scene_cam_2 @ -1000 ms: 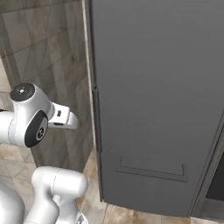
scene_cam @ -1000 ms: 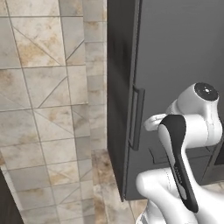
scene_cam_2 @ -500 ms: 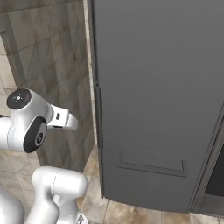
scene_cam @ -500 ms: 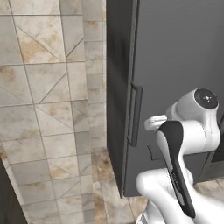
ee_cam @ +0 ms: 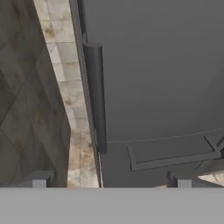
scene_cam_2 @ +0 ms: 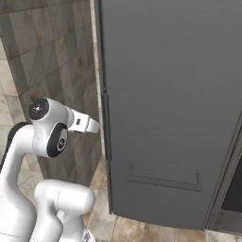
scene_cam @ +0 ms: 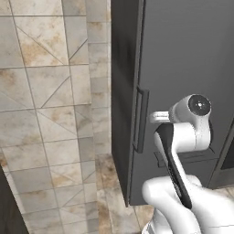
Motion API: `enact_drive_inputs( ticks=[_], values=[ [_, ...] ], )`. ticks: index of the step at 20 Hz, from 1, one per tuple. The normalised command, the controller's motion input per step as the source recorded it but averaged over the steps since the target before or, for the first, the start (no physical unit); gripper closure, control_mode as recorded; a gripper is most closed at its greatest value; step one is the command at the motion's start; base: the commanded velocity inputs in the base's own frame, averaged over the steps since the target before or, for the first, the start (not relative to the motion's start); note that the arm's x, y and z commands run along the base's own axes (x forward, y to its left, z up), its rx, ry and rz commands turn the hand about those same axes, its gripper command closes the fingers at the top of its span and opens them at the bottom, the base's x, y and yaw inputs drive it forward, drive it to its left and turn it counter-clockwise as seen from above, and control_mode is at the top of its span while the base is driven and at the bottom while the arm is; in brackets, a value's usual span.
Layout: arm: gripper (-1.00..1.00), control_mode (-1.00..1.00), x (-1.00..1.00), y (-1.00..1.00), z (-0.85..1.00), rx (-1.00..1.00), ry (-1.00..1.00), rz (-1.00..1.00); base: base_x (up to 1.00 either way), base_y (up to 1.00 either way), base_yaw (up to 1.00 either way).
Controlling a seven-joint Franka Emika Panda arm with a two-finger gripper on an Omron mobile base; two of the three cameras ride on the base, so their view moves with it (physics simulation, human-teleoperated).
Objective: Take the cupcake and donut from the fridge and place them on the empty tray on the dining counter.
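Observation:
The fridge (scene_cam: pixel 183 55) (scene_cam_2: pixel 165 94) (ee_cam: pixel 153 65) is a tall dark grey appliance, and its door is closed. Its vertical bar handle (scene_cam: pixel 140 119) (scene_cam_2: pixel 106 123) (ee_cam: pixel 95 96) runs along the door's left edge. My gripper (ee_cam: pixel 110 181) is open, with nothing between its fingertips (ee_cam: pixel 41 179). It points at the door from a short distance away, and the handle's lower end lies just above the gap. The cupcake and donut are hidden behind the closed door. The tray and the dining counter are out of view.
A tiled wall (scene_cam: pixel 50 91) (scene_cam_2: pixel 52 56) stands left of the fridge, over a tiled floor (scene_cam: pixel 105 183). A recessed drawer panel (scene_cam_2: pixel 163 177) (ee_cam: pixel 170 155) crosses the fridge's lower front. Another dark appliance (scene_cam_2: pixel 231 189) adjoins at the lower right.
The arm's upper joint has sunk a little and swung closer to the fridge handle. The fridge door stays closed and the jaws stay open.

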Motion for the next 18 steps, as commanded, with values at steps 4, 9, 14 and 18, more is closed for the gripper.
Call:
enact_drive_inputs(
  ticks=[4, 9, 14, 18],
  values=[
    [-1.00, -1.00, 0.96, -0.04, 0.00, 0.01, 0.08, 0.00, 0.00, 0.00, 0.00],
    [-1.00, -1.00, 0.96, 0.00, -0.01, 0.03, 0.19, 0.03, 0.00, 0.00, 0.00],
    [-1.00, -1.00, 0.93, -0.01, -0.19, 0.01, 0.24, 0.12, 0.00, 0.00, 0.00],
    [-1.00, -1.00, 0.63, 0.00, -0.69, 0.00, -0.05, 0.07, 0.00, 0.00, 0.00]
  ],
)
